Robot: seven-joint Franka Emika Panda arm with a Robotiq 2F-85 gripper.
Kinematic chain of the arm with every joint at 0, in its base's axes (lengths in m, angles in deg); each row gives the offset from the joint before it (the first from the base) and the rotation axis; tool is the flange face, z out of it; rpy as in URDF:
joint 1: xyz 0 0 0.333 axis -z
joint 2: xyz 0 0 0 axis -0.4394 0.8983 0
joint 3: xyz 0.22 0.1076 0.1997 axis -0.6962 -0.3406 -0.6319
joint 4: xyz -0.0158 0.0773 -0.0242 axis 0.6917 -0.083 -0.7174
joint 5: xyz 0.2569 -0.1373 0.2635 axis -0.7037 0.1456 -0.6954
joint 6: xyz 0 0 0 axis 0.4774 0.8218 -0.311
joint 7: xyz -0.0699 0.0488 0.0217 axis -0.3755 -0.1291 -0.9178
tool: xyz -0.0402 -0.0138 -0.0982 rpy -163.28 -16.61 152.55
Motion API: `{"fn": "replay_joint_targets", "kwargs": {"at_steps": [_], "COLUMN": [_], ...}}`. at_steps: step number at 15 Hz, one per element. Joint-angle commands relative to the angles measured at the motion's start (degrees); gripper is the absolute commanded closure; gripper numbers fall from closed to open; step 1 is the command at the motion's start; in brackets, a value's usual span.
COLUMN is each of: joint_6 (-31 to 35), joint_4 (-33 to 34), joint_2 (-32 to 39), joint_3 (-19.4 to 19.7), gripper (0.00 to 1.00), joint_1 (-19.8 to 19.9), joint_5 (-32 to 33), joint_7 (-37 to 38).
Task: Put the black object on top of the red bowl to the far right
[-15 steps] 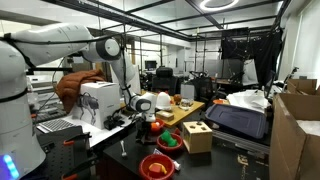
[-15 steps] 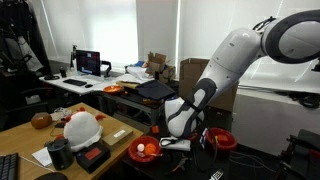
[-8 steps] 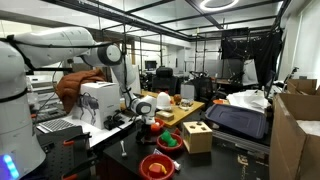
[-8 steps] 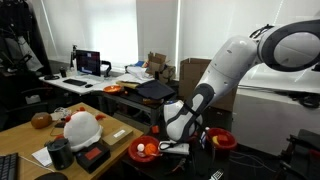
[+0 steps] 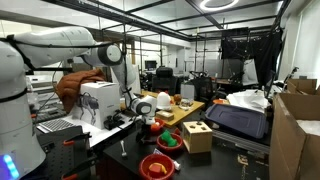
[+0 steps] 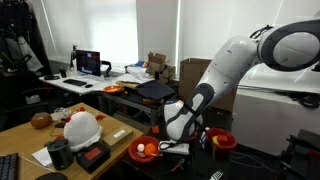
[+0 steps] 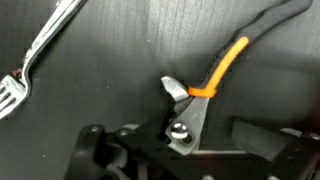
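Arm [image 6: 235, 60]: reaching low over dark worktop [image 7: 100, 70], near red bowl [image 6: 221, 140]; sitting lower than a second ago. Jaws: partly open; whether moving, unreadable. Black object: blending into dark, place unreadable.

Shiny metal fork [image 7: 38, 50], matt dark tabletop [image 7: 110, 55]

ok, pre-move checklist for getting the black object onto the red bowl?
1. Sight of the black object: cannot tell; the wrist view shows no clear black lump on the dark tabletop.
2. State of the fingers, open or shut: partly open; whether moving, cannot tell.
3. Space at the fingers free: not ok; a pair of orange-and-black pliers runs right up to one of them.
4. Is the fork apart from the fingers: ok.
5. Sight of a red bowl beside the arm in an exterior view: ok; it holds a few small things.
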Motion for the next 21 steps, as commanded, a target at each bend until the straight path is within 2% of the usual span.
{"fn": "replay_joint_targets", "kwargs": {"at_steps": [1,5,7,10,18,21], "joint_6": [2.59,3.58,3.00,2.09,0.90,2.78], "joint_4": [-1.05,-1.19,-0.82,-1.23,-1.76,-2.95], "joint_2": [0.78,0.50,0.46,-0.43,-1.42,-2.25], "joint_3": [-1.87,-2.54,-2.46,-2.19,0.06,0.51], "gripper": [0.63,0.92,0.93,1.00,1.00,1.00], "joint_1": [1.02,1.55,1.70,1.56,-0.76,-1.63], "joint_5": [-0.09,-0.18,0.18,0.86,3.38,4.09], "joint_7": [0.81,0.36,0.04,-0.51,1.49,1.15]}}
